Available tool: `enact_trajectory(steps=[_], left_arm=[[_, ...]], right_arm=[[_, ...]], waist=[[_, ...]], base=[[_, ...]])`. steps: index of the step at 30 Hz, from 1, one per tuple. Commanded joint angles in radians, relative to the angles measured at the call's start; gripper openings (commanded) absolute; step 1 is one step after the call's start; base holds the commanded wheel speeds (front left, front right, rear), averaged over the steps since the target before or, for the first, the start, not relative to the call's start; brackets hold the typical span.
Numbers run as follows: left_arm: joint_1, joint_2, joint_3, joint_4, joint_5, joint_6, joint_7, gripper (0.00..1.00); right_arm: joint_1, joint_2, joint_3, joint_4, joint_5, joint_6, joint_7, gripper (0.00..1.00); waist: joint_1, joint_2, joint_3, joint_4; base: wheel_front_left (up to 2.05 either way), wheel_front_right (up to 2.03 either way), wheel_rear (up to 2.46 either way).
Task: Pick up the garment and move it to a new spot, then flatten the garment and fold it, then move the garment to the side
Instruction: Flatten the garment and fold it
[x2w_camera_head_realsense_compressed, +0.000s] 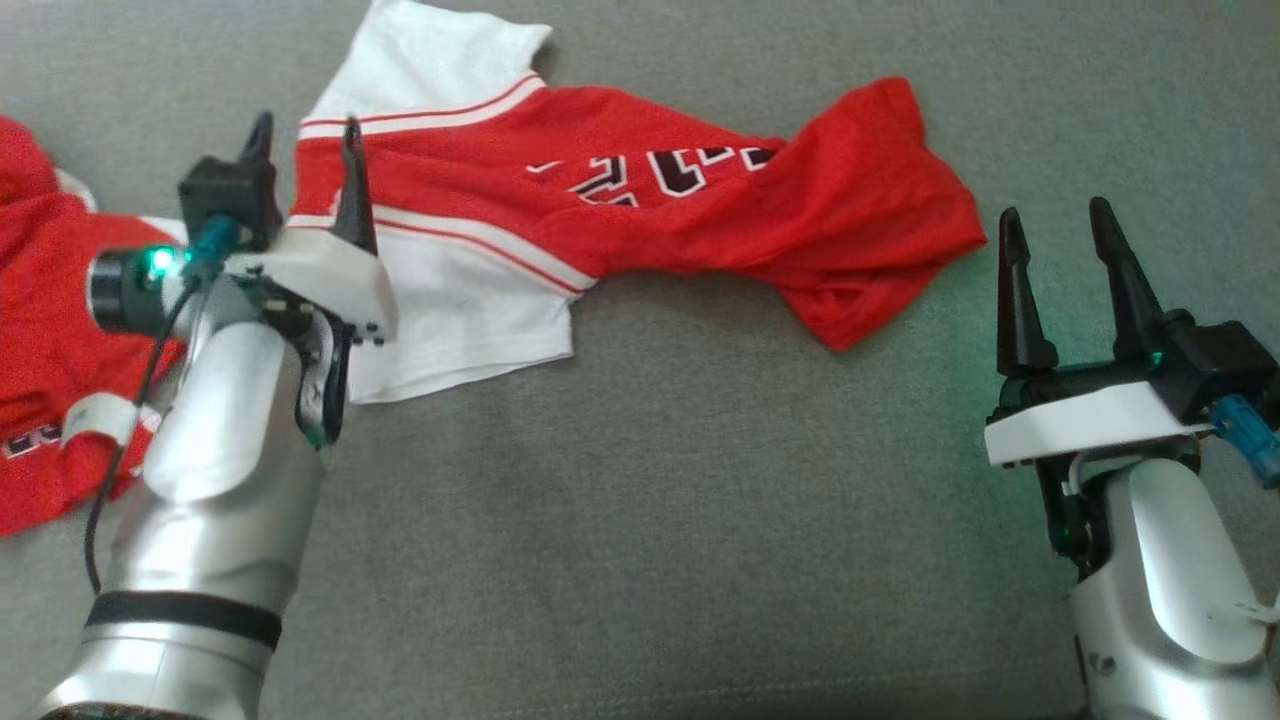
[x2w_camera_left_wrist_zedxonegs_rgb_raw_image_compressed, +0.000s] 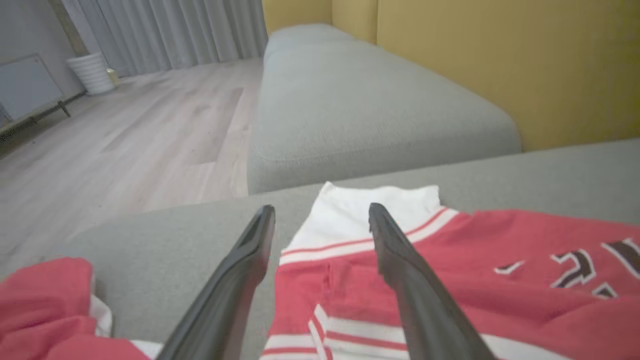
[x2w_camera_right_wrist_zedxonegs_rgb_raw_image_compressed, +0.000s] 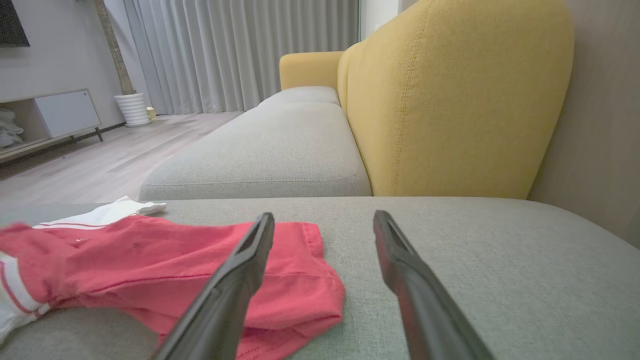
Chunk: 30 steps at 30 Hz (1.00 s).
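Note:
The garment is a red jersey with white sleeves, red stripes and dark lettering. It lies crumpled and stretched sideways on the grey cushion. My left gripper stands open over the garment's white-striped left end, and nothing is held between its fingers. The left wrist view shows its jaws spread apart above the white sleeve and red cloth. My right gripper is open and empty, just right of the garment's red right end. In the right wrist view its fingers hover over the cushion beside the red hem.
A second red garment lies bunched at the far left, partly under my left arm. A yellow backrest rises behind the cushion. Another grey seat extends beyond, with wooden floor to its left.

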Motion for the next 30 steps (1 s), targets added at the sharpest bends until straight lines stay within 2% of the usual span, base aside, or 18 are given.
enact_trajectory(steps=[1, 9, 16, 22, 30], left_arm=[[-0.007, 0.029, 0.048, -0.072, -0.006, 0.01, -0.005, 1.0], [0.227, -0.001, 0.112, -0.333, -0.016, -0.001, -0.005, 1.0], [0.464, -0.044, 0.109, -0.465, -0.019, -0.033, -0.005, 1.0], [0.571, -0.075, 0.099, -0.484, -0.016, -0.04, -0.005, 1.0], [0.541, -0.087, 0.084, -0.428, 0.013, -0.035, -0.005, 1.0]], right_arm=[[-0.021, 0.008, 0.013, -0.026, -0.009, -0.001, -0.011, 1.0], [0.031, 0.001, -0.027, -0.01, -0.016, -0.001, -0.01, 1.0], [0.094, 0.006, -0.047, -0.022, -0.01, -0.001, -0.006, 1.0], [0.132, 0.01, -0.055, -0.039, -0.001, -0.001, 0.001, 1.0], [0.122, 0.012, -0.042, -0.072, -0.001, -0.001, 0.016, 1.0]], waist=[[-0.0001, 0.0, -0.022, 0.025], [-0.0001, 0.0, -0.126, 0.118], [-0.0001, 0.0, -0.203, 0.161], [-0.0001, 0.0, -0.22, 0.162], [-0.0001, 0.0, -0.186, 0.137]], base=[[0.0, 0.0, 0.0], [0.0, 0.0, 0.0], [0.0, 0.0, 0.0], [0.0, 0.0, 0.0], [0.0, 0.0, 0.0]])
